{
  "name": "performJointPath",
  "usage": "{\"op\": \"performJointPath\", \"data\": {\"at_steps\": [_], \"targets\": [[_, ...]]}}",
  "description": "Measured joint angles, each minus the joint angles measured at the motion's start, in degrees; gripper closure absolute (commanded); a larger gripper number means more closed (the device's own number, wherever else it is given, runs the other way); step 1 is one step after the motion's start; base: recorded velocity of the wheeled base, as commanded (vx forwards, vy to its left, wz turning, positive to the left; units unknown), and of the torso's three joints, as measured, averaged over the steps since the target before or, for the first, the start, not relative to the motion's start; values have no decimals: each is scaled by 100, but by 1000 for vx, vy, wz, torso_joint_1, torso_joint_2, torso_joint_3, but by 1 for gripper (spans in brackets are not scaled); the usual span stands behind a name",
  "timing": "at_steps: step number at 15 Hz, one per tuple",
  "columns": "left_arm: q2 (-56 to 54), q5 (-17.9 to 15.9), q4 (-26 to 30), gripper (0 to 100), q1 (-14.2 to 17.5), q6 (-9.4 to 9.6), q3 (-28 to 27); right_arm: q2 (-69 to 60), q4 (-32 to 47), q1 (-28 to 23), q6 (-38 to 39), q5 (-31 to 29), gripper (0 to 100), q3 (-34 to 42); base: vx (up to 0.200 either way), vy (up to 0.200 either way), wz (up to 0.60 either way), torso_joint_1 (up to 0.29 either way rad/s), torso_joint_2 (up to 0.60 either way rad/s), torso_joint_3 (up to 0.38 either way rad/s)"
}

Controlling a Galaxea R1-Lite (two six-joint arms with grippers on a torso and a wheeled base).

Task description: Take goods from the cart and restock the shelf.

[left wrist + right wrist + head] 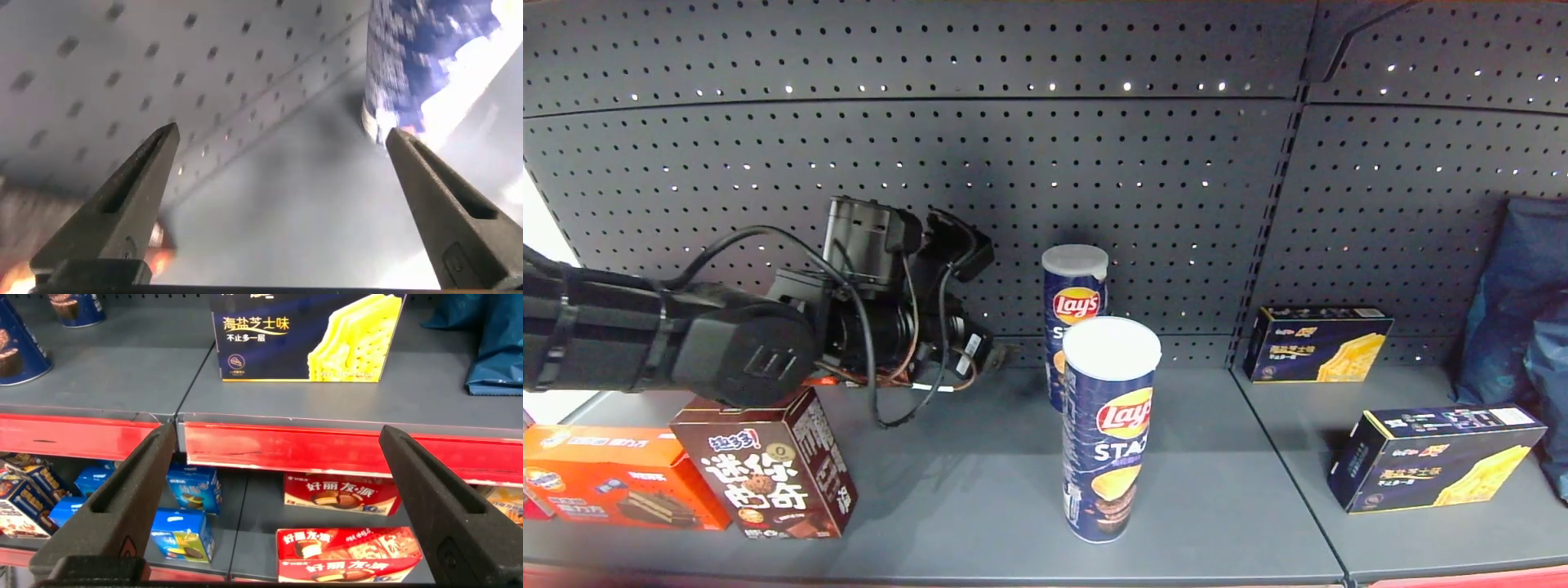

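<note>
Above shelf (980, 474), left pincer (282, 131) spread, empty

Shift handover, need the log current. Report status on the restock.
Left end effector open, empty, at shelf back beside the rear chip can. Right end effector open, empty, facing the red shelf edge. Brown box under the left arm.

I face a dark pegboard wall (1094, 147) pricked with light, behind a grey shelf (980, 490) edged in red.
</note>
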Motion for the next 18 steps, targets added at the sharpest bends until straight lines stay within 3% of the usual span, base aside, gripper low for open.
{"op": "performJointPath", "data": {"at_steps": [5, 14, 18], "targets": [[-1515, 139, 294, 0, 126, -200, 506, 0, 0, 2, 0, 0, 0, 0, 0, 0, 0, 0, 0, 0], [-4685, 33, 244, 0, 129, -228, 3321, 0, 0, 4, -30, 5, 0, 0, 0, 0, 0, 0, 0, 0], [-5437, 104, 283, 0, 258, -250, 3655, -2, -7, -17, -105, -20, 0, 0, 0, 0, 0, 0, 0, 0]]}}
